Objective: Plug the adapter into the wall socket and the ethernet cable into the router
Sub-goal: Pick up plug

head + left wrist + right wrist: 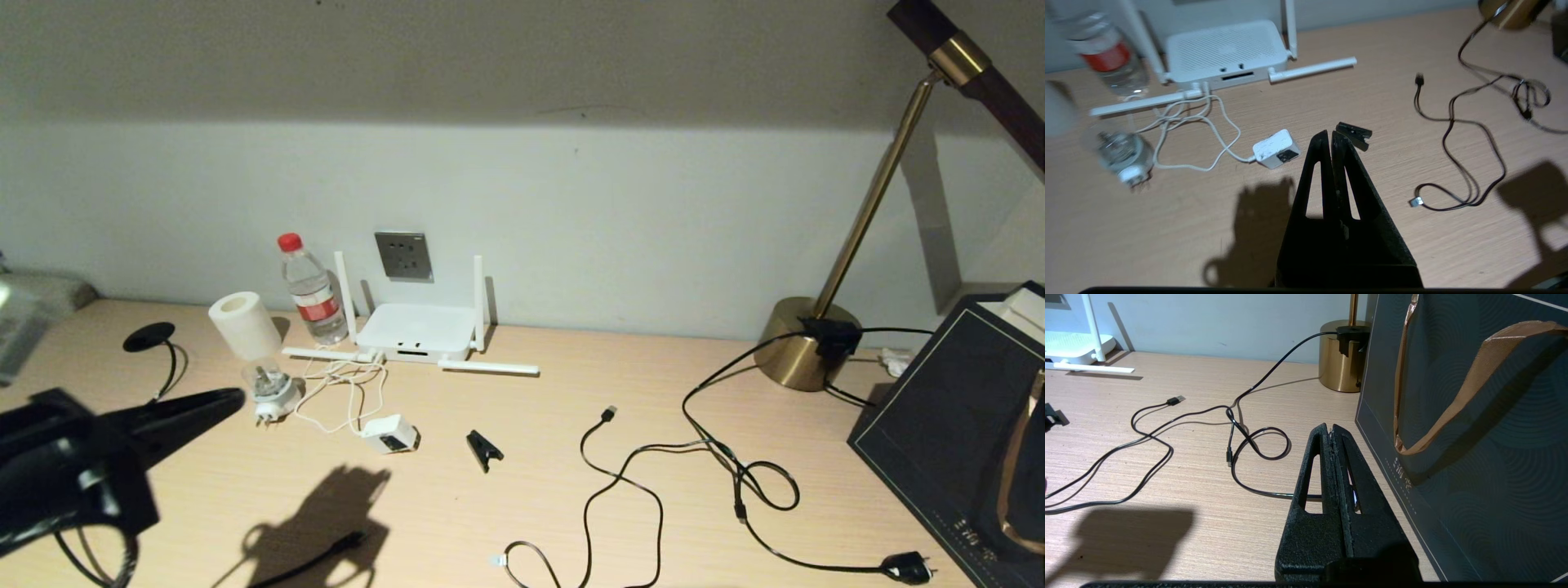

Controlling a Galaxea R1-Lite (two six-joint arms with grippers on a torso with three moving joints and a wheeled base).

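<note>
The left gripper (233, 398) hangs over the near left part of the desk (522, 506), its fingers pressed together with nothing between them. The right gripper (1331, 430) sits low at the near right, fingers likewise closed on nothing, just beside a dark paper bag (1474, 437). Along the near edge lies the ethernet cable (588, 506), its clear connector (498, 561) on the wood and its loops trailing toward the middle. A little farther in, the adapter (392, 433) rests on its side, with a small black clip (484, 448) to its right; its thin white cord (347, 396) runs back to the router (416, 331). The router lies flat against the wall, and the wall socket (403, 256) is mounted just above it, with nothing plugged in.
</note>
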